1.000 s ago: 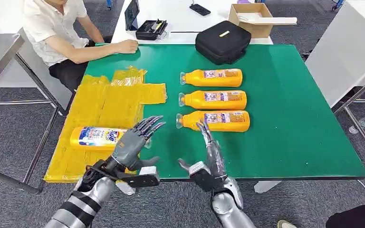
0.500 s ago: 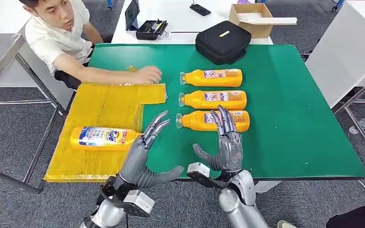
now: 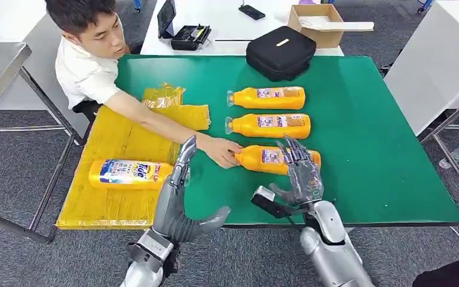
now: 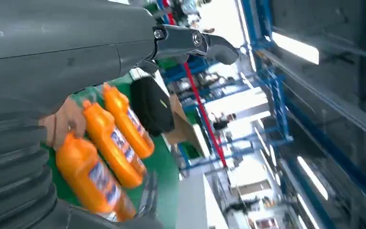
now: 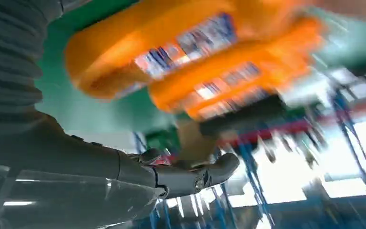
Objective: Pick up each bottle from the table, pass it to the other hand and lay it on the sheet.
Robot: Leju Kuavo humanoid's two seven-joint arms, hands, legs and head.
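Three orange bottles lie on their sides on the green table (image 3: pixel 370 143): a far one (image 3: pixel 267 97), a middle one (image 3: pixel 269 125) and a near one (image 3: pixel 278 159). A person's hand (image 3: pixel 221 152) holds the near bottle's cap end. My right hand (image 3: pixel 300 176) hovers open just in front of that bottle, fingers spread over its body. My left hand (image 3: pixel 176 200) is open at the table's near edge, fingers pointing up, holding nothing. A fourth bottle (image 3: pixel 130 173) with a white and blue label lies on the yellow sheet (image 3: pixel 125 137). In the left wrist view the near bottle (image 4: pixel 93 179) appears close.
A person (image 3: pixel 89 54) sits at the far left corner, arm stretched across the sheet. A black bag (image 3: pixel 280 52) rests at the table's far edge. Behind it a white table carries a cardboard box (image 3: pixel 317 23) and a black case (image 3: pixel 190 37).
The person's arm has reached from the sheet's far edge to the near bottle and slid it slightly right. My right hand has moved forward and right towards it. My left hand turned upright.
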